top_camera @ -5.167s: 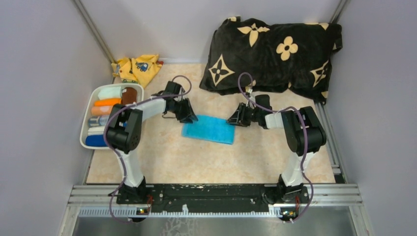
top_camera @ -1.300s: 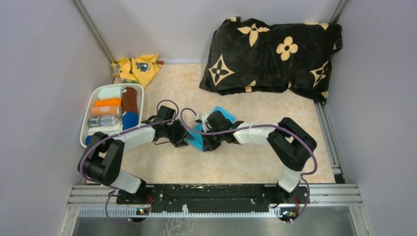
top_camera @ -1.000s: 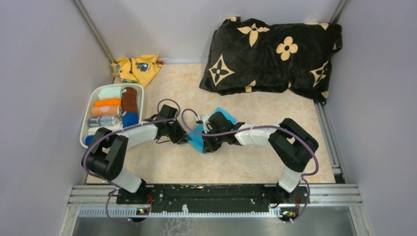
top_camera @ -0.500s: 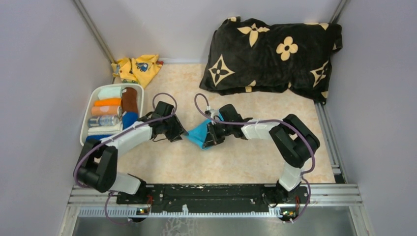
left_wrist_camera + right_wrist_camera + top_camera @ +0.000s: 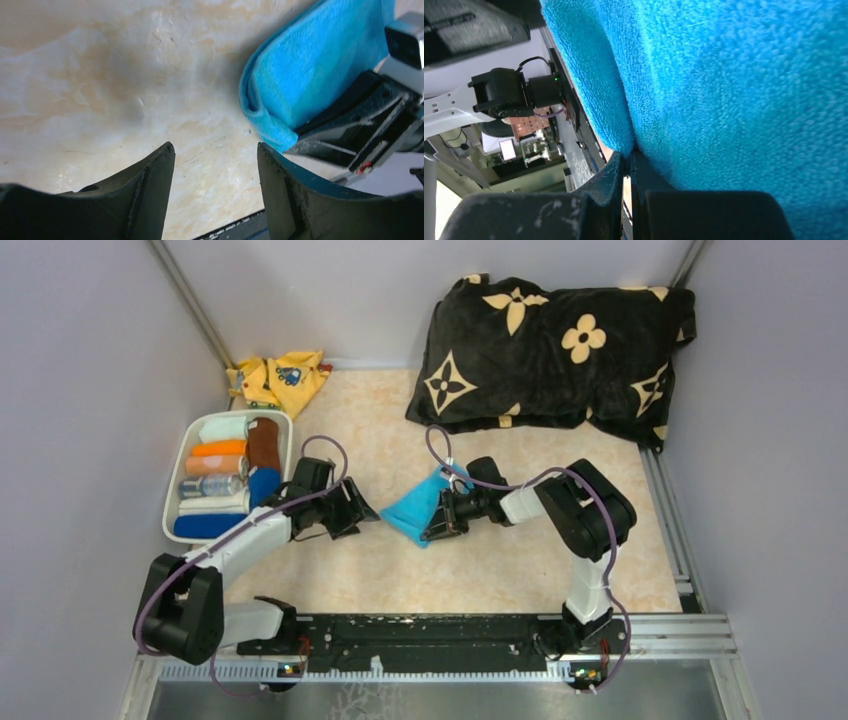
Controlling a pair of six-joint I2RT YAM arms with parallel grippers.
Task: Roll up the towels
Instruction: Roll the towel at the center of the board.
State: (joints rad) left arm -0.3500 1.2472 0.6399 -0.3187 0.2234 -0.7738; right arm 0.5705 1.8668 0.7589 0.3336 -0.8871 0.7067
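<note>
Two arms reach toward the middle of the table (image 5: 500,570), with one blue towel (image 5: 415,510) between them. From above, the towel is bunched into a rough wedge near the table's centre, its narrow tip pointing to 1 o'clock and its broad end toward 7 o'clock.

The right gripper (image 5: 437,525) sits at the towel's 4 o'clock edge. In the right wrist view its fingers are pressed together on a fold of the blue towel (image 5: 749,90), with terry cloth filling most of that view and the right gripper (image 5: 626,170) pinching where two layers meet.

The left gripper (image 5: 362,512) lies at the towel's 9 o'clock, close by but apart from it. In the left wrist view the left gripper (image 5: 215,170) has its fingers spread over bare table, with nothing between them. The blue towel (image 5: 310,75) shows at 2 o'clock in that view with a rounded, doubled-over edge, and the right gripper (image 5: 360,135) is clamped at its lower side. I cannot tell whether the towel's low corner touches the table.

At the table's 9 o'clock stands a white bin (image 5: 170,512) holding several rolled towels (image 5: 222,449) in orange, brown, pale green and blue. A yellow cloth (image 5: 280,380) lies crumpled at 11 o'clock, just beyond the bin. A black pillow (image 5: 555,340) with tan flower shapes fills the 1 o'clock corner, well apart from the towel
</note>
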